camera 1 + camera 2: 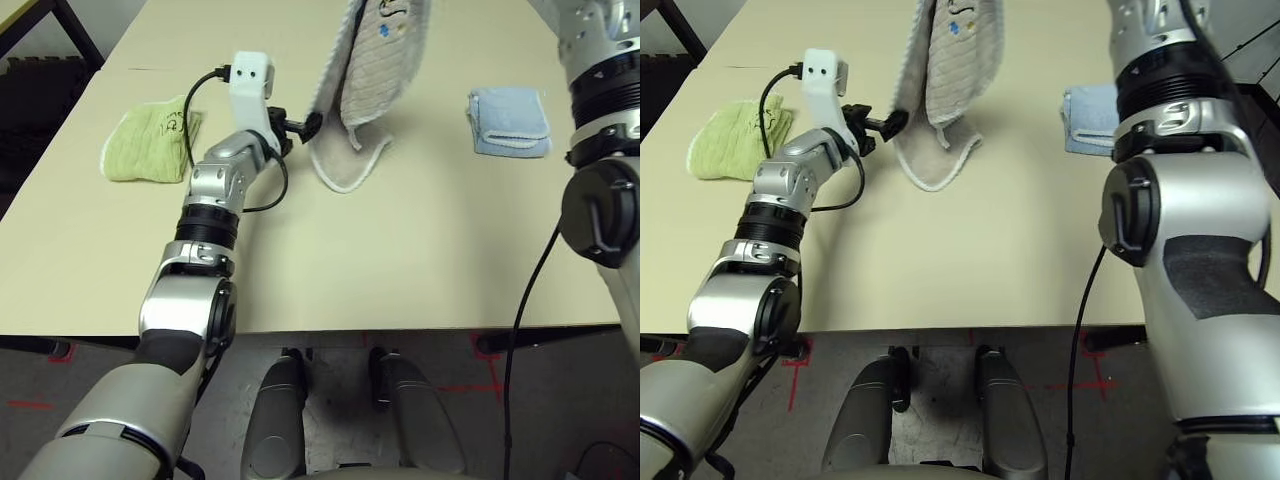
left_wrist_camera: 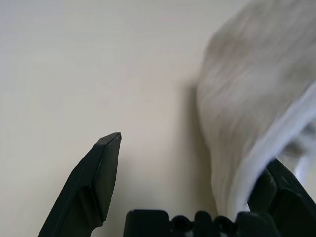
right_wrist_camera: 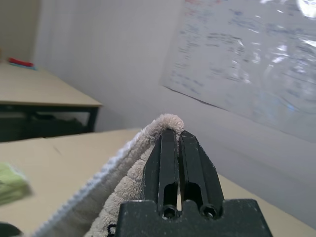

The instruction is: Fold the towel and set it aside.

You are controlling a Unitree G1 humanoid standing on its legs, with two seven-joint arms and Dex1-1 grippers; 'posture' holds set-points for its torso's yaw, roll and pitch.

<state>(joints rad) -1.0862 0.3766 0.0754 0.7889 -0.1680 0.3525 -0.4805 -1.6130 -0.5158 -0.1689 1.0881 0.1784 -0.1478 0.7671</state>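
Towel (image 1: 372,70) hung long-axis vertical, pinched by right gripper (image 3: 178,136); near edge at 2 o'clock of wide-open left gripper (image 1: 298,128), nearer arm.

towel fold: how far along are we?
Done: the right pincer is shut on the beige towel and holds it up, its bottom edge trailing on the table.
In hand: the left pincer is open at the towel's hanging side edge.
Left: the fold itself, then setting it aside. The green towel and blue towel lie folded.
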